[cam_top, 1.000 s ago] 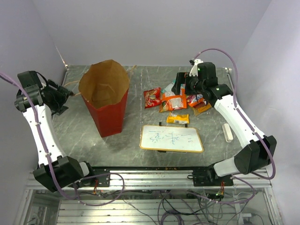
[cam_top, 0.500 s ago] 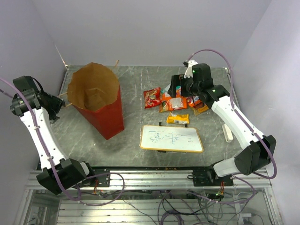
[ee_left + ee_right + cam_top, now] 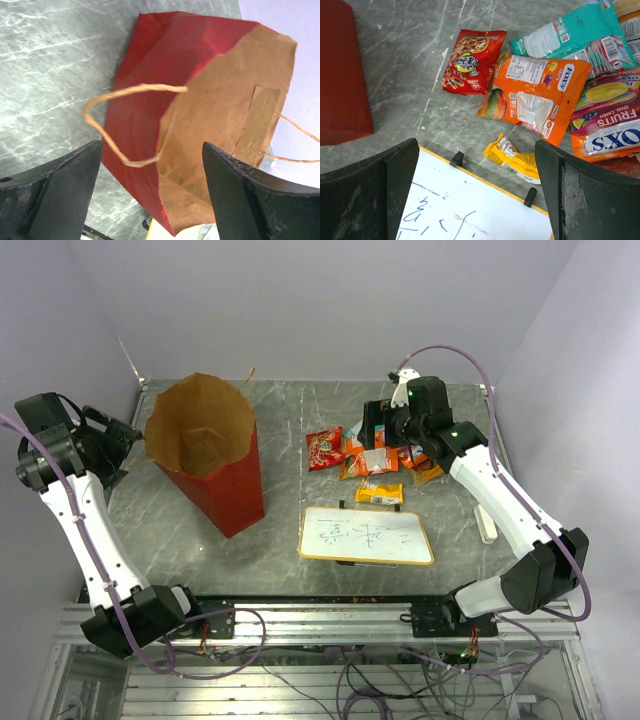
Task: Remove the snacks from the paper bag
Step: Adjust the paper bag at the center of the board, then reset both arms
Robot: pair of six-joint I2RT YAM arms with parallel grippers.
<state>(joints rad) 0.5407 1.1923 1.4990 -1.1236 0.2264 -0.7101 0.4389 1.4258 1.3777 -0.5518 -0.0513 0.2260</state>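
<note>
Tipped leftward since a second ago, the paper bag (image 3: pixel 213 455) leans — left pincer (image 3: pixel 151 150) and right pincer (image 3: pixel 476 150) gape, empty.

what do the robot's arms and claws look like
The left arm and right arm have white shells, black joints and black bases, each trailed by a lilac cable. The left claw and right claw each have two broad, black, scuffed wedge-shaped fingers.
</note>
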